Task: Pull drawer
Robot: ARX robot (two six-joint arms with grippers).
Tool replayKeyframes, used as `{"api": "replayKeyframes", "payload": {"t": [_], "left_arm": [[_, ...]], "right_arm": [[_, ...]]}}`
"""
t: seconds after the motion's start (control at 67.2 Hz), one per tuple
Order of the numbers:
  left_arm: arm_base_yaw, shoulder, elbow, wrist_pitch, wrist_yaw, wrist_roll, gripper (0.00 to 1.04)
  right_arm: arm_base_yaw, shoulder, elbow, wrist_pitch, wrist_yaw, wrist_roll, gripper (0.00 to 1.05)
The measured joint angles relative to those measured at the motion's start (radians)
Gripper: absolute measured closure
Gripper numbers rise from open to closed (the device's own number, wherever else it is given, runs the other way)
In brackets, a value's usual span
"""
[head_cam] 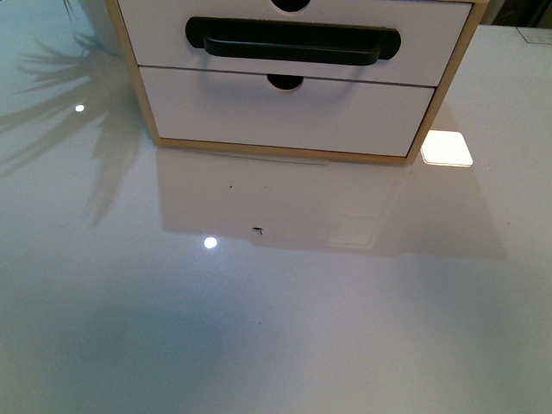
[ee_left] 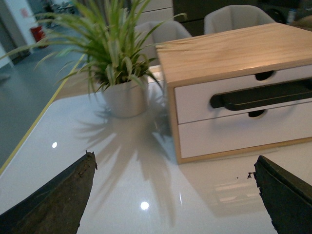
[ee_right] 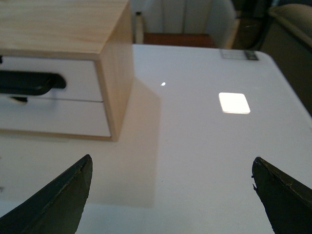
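One wood cabinet (ee_left: 229, 53). Two drawers: handled drawer (head_cam: 155, 39), plain drawer (head_cam: 345, 116). One potted plant (ee_left: 117, 58). Two claws: left claw (ee_left: 173, 165), right claw (ee_right: 171, 161).

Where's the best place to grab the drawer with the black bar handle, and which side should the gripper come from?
Grip the long black bar handle near its middle, coming straight at the drawer front. The bar runs level across a dark oval recess, which likely leaves room for one finger above and one below it.
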Motion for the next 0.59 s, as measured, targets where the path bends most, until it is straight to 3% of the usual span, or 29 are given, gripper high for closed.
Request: {"api": "replayKeyframes", "payload": {"t": [0.104,0.193,0.327,0.595], "left_arm": [[-0.022,0.264,0.091,0.15,0.129,0.173,0.07],[-0.029,0.44,0.171,0.182,0.214,0.285,0.07],[-0.056,0.647,0.326,0.084,0.322,0.45,0.07],[-0.149,0.861,0.578,-0.116,0.344,0.743,0.07]], "right_arm": [[0.016,0.21,0.119,-0.002,-0.089,-0.153,0.09],[0.031,0.336,0.212,-0.035,-0.154,-0.251,0.09],[0.082,0.502,0.361,-0.148,-0.227,-0.412,0.09],[0.213,0.705,0.531,-0.28,-0.25,-0.647,0.09]]}}
